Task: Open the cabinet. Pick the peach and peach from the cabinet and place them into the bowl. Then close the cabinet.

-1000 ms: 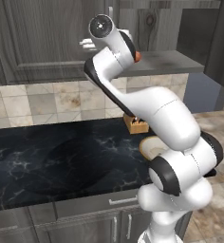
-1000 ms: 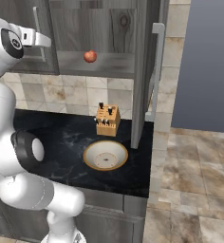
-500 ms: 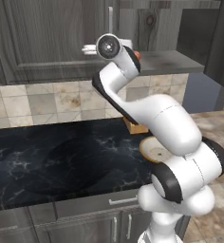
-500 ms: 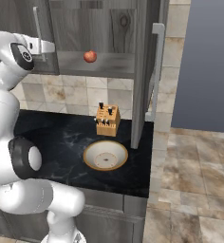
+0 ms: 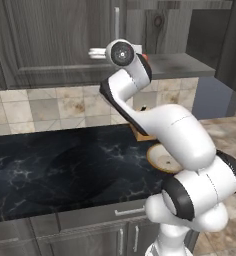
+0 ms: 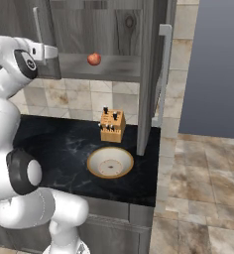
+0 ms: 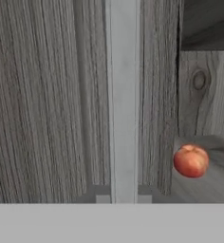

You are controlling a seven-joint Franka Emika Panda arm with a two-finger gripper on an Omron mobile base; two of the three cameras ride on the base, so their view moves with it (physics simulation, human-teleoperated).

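Up high, gripper (image 6: 53, 50) level at the cabinet (image 5: 55, 45) handle (image 7: 123, 99), grip unclear, red peach (image 7: 191, 161) on shelf, no writing legible.

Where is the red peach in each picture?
Left base view: peach, a red sliver peeking out just right of the robot's wrist, on the cabinet shelf.
Right base view: upper middle, on the shelf, above the knife block.
Hand view: lower right, just right of the silver handle.
Shared landmark: the shelf it sits on.
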